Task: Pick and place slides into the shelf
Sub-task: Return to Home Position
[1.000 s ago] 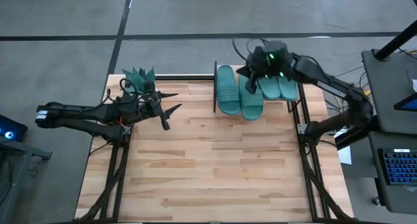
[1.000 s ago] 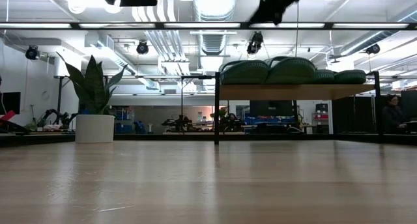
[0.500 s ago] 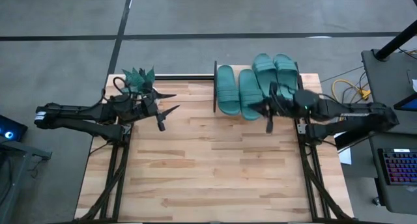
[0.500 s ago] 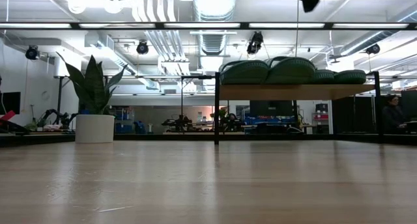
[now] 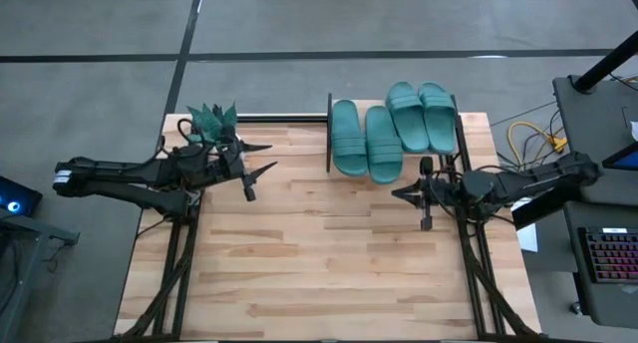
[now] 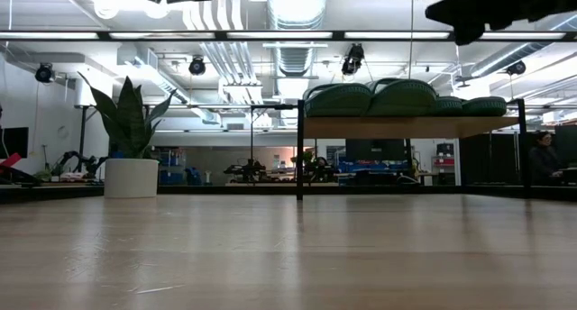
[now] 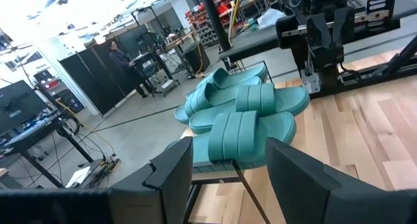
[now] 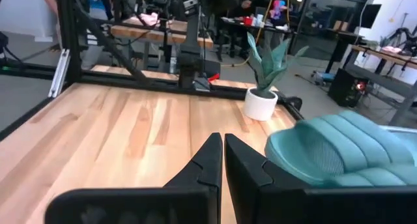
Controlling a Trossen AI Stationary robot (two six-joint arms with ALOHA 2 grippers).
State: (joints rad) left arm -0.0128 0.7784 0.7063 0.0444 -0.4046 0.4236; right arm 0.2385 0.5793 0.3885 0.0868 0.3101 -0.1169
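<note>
Four teal slides rest sole-down on the shelf's top board: two at its left (image 5: 344, 136) (image 5: 383, 144), two set farther back at its right (image 5: 407, 114) (image 5: 436, 114). In the low view they show as green humps (image 6: 370, 99) on the shelf board (image 6: 410, 126). My right gripper (image 5: 397, 193) (image 8: 220, 140) hovers shut above the table, just near of the shelf's right half, pointing toward the table's left. My left gripper (image 5: 269, 156) (image 7: 228, 149) is open at the table's left, pointing at the slides (image 7: 244, 116) from a distance.
A spiky green plant in a white pot (image 5: 211, 119) (image 6: 131, 157) (image 8: 264, 87) stands at the far left corner, beside my left arm. The shelf's black frame post (image 5: 330, 134) stands at its left end. Bare wooden tabletop (image 5: 319, 263) stretches across the near half.
My right gripper has drawn back from above the slides on the shelf, moving toward the table's near and right edges, and now hangs over the table just near of the shelf. The slides have stayed on the shelf.
</note>
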